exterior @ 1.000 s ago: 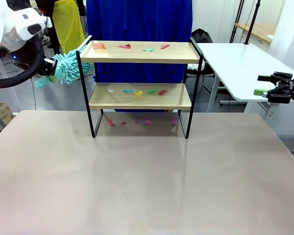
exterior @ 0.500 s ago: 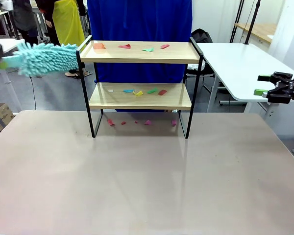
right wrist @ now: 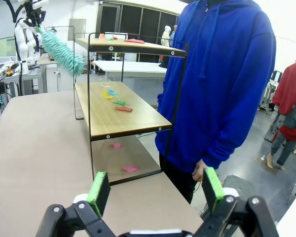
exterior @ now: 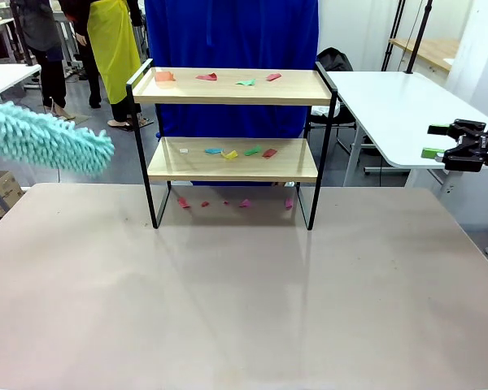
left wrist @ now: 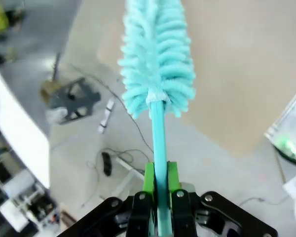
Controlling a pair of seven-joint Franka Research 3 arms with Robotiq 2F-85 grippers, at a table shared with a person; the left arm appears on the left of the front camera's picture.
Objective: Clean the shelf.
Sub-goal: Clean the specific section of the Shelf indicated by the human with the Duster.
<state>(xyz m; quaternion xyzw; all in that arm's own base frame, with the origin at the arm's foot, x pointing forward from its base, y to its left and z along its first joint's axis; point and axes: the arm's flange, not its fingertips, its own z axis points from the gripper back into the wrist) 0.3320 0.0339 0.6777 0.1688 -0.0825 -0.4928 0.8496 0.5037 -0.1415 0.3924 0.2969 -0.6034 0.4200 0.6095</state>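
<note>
beside the table, left gripper [left wrist: 160, 178] clamps duster [left wrist: 158, 64].

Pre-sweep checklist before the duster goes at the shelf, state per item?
1. Duster clamped in left gripper, jaws shut on its handle: ok.
2. Duster head touching the shelf: not ok, it hangs apart, off the left end.
3. Shelf free of scraps: not ok, scraps on both levels and the table beneath.
4. Right gripper clear of the shelf, jaws open, empty: ok.
5. Person clear of the sweep: cannot tell, stands right behind the shelf.
</note>
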